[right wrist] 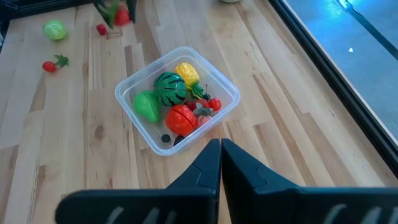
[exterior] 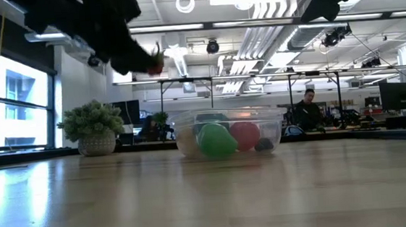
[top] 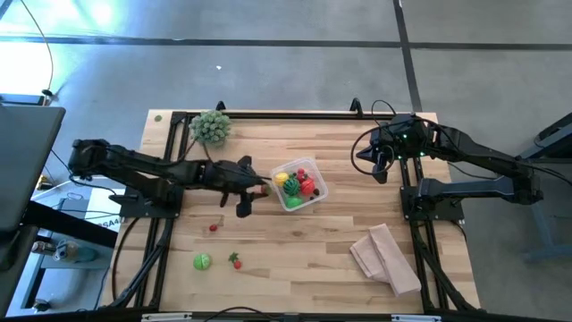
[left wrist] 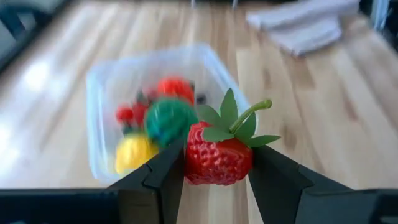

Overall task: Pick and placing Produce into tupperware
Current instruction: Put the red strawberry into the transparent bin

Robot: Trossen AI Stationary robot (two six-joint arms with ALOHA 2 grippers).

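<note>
My left gripper (top: pixel 257 189) hangs above the table just left of the tupperware (top: pixel 299 185) and is shut on a red toy strawberry (left wrist: pixel 217 158). The clear tupperware stands on its base mid-table and holds several pieces of produce: yellow, green and red (right wrist: pixel 177 99). On the bare wood near the left front lie a small red berry (top: pixel 213 227), a green ball (top: pixel 202 261) and a red piece with a green leaf (top: pixel 235 260). My right gripper (right wrist: pixel 221 155) waits shut at the far right, high over the table, with nothing in it. My left gripper pinches the strawberry's two red sides (left wrist: pixel 194 163) between its two fingers (left wrist: pixel 163 177). The fingers come from the table's left, slanting down. The strawberry is lifted clear of the table, with its green leaves and stem (left wrist: pixel 239 121) pointing away from the gripper toward the tupperware.
A pale-green spiky plant in a pot (top: pixel 210 127) stands at the far left corner. A tan folded cloth (top: pixel 384 258) lies at the near right. A black frame rail (top: pixel 295 114) runs along the far edge. Bare wood lies between the tupperware and the cloth.
</note>
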